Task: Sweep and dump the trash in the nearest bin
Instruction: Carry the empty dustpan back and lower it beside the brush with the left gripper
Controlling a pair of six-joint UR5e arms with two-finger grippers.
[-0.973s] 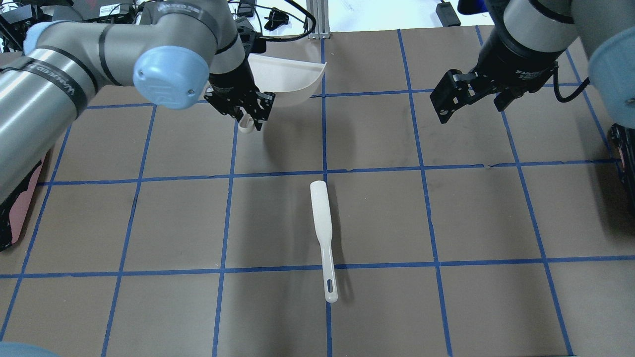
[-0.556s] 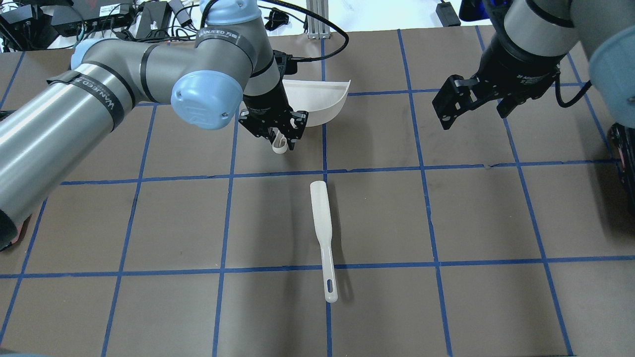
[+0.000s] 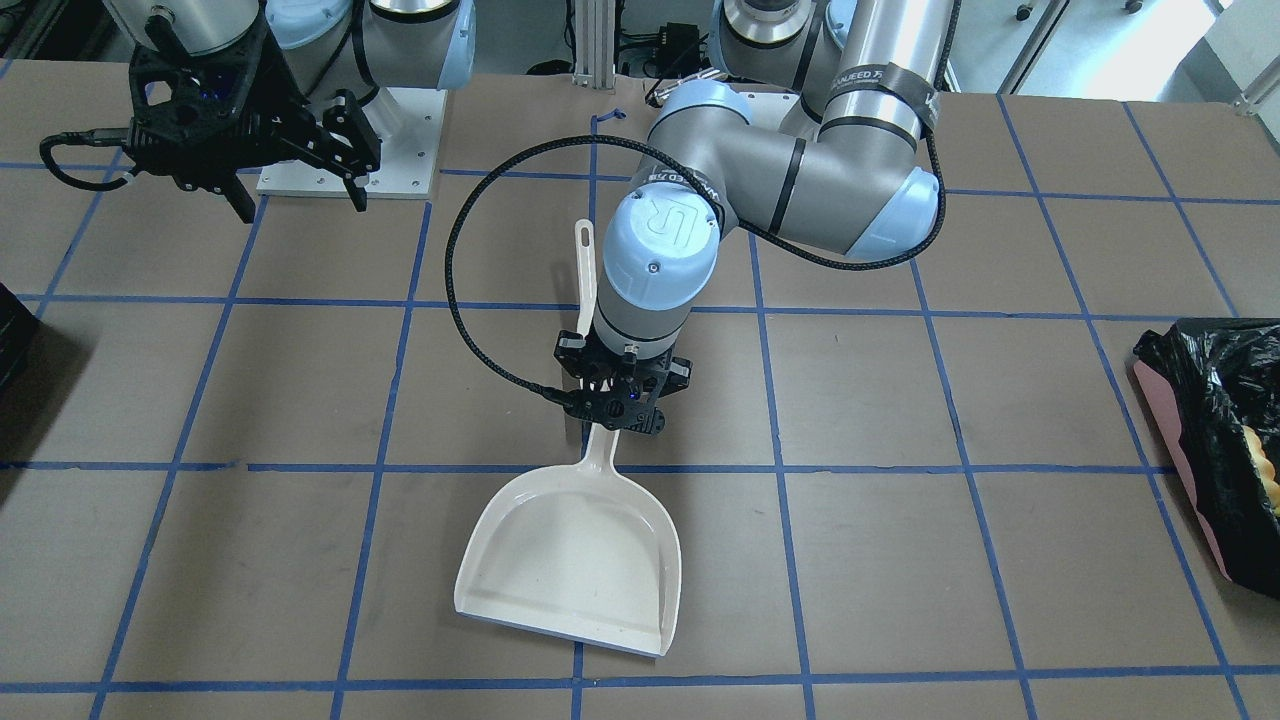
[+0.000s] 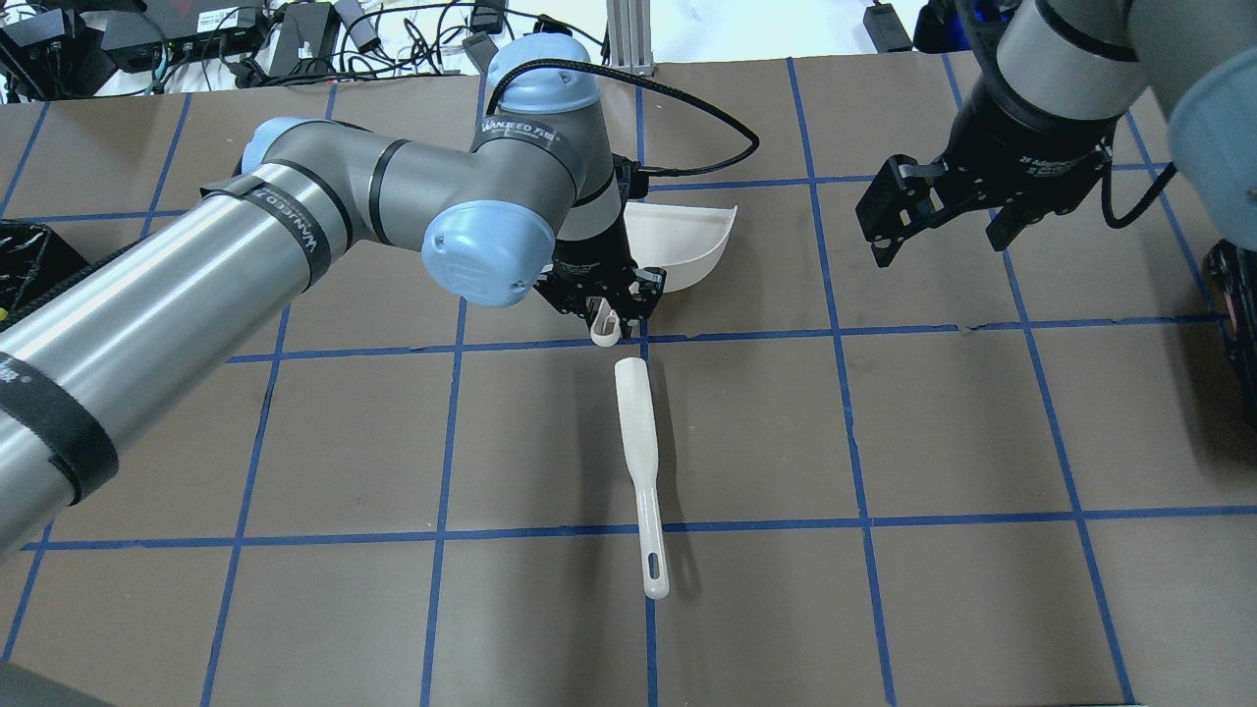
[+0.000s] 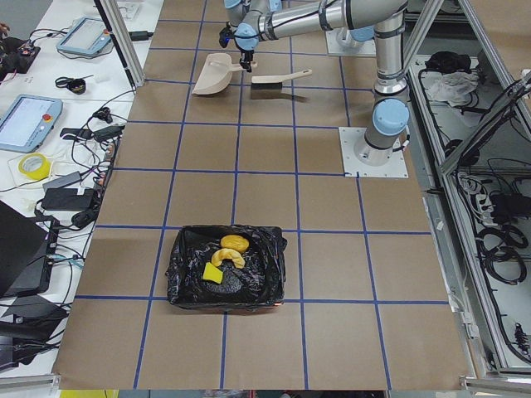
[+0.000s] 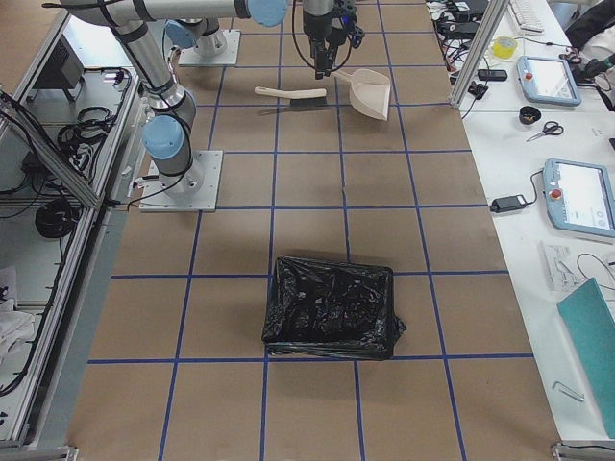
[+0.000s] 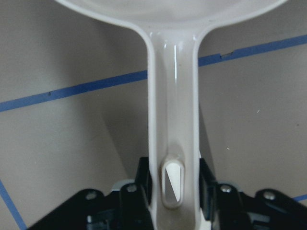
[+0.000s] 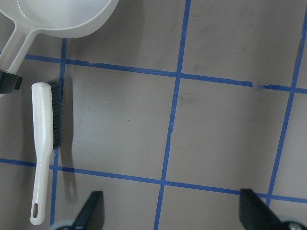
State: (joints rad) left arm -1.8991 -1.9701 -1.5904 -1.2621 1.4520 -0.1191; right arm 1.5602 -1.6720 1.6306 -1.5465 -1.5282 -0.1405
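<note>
Shows left gripper clamped tight around white dustpan handle, brush at six o'clock. Shows right gripper spread wide, empty, at three o'clock. Places trash inside bin, far toward nine o'clock.

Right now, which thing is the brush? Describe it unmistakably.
Follow the left arm down to its fingers, clamped on the dustpan handle. Just robot-side of them lies the brush, flat: a long thin white stick with dark bristles, not a wide scoop.
</note>
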